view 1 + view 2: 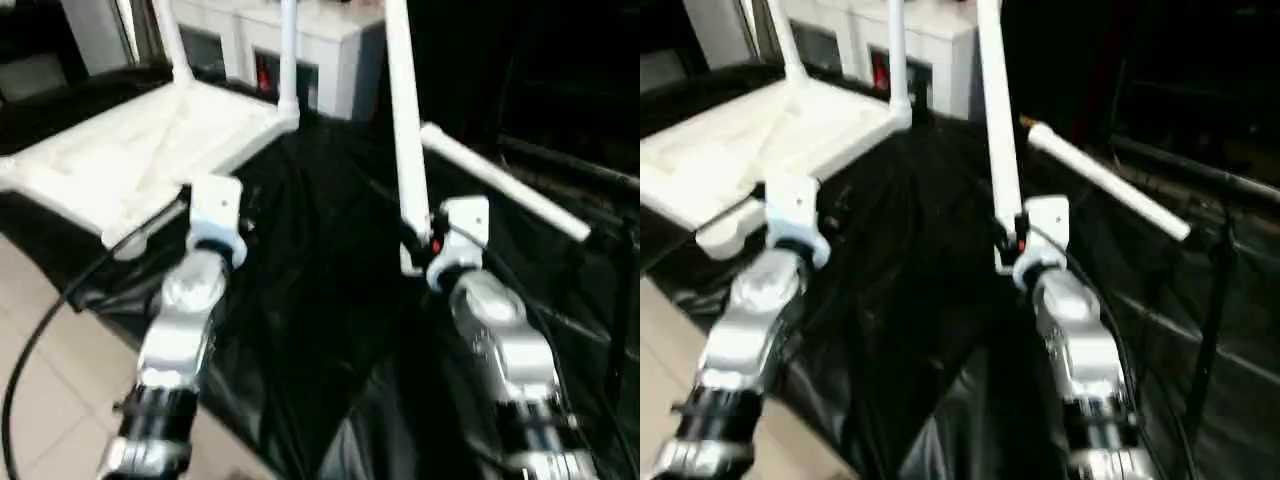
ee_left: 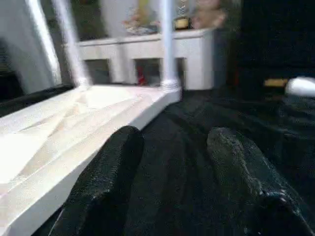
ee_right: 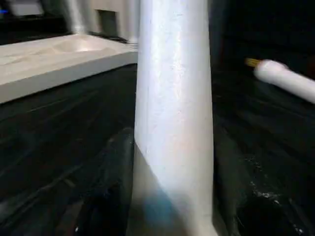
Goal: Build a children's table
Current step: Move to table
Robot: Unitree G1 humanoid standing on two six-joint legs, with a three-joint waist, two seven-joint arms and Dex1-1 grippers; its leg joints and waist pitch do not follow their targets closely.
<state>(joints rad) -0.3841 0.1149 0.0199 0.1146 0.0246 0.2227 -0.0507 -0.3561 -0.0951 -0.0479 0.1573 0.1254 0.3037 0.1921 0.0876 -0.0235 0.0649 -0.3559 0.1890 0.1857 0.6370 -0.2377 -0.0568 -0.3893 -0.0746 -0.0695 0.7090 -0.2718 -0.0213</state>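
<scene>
Children's table (image 1: 150, 140) lies white, ribbed underside up, right tool (image 3: 172, 196) clamped on a leg (image 1: 408, 130), left tool (image 2: 172, 187) apart

Head pair: set high, aimed forward and down past both silver forearms at the black-draped desk (image 1: 320, 300), side by side, sharing almost the same scene, with the upturned table top (image 1: 140, 150) at the desk's far left corner. Left wrist: low over the black cover, close behind the left pincer (image 2: 172, 162), facing along the table top's edge toward the white cabinet (image 2: 147, 54). Right wrist: very close behind the right pincer (image 3: 172, 182), pressed up against an upright leg (image 3: 174, 108), sharing the table top's edge and the lying leg (image 3: 285, 78).
</scene>
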